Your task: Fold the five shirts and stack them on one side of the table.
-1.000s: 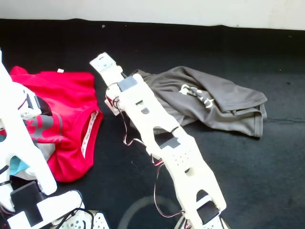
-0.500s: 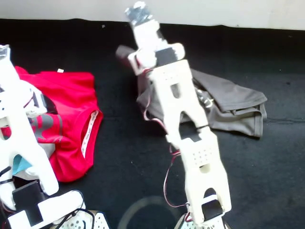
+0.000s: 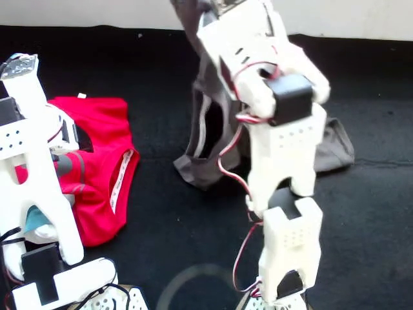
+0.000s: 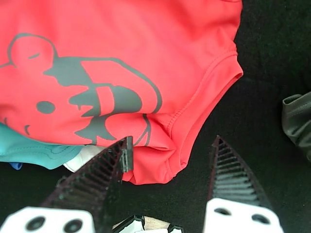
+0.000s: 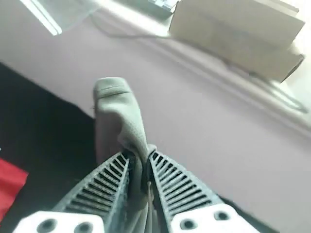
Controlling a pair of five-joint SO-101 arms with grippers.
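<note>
The right gripper point(image 5: 138, 158) is closed on a fold of the grey shirt point(image 3: 205, 132), and the cloth is pressed between the two ribbed jaws. In the high view the right arm point(image 3: 284, 142) stands tall over the middle of the table point(image 3: 361, 226), with its gripper up at the far edge, in front of the pale wall point(image 3: 355, 16). The grey shirt hangs down from the gripper in a long loose drape. Its lower part lies on the table near the middle, and another part of it spreads on the table behind the arm, toward the right edge.

The left gripper point(image 4: 172, 141) is open, with the jaws wide apart and nothing between them. It hovers above the red shirt point(image 4: 121, 48), apart from the cloth. The red shirt lies flat at the left edge of the table and has a dark grey print on it. Under its near part a teal cloth point(image 4: 29, 150) and a white cloth point(image 4: 85, 160) stick out a little. The left arm point(image 3: 29, 161) stands at the near left corner, partly in front of the red shirt
</note>
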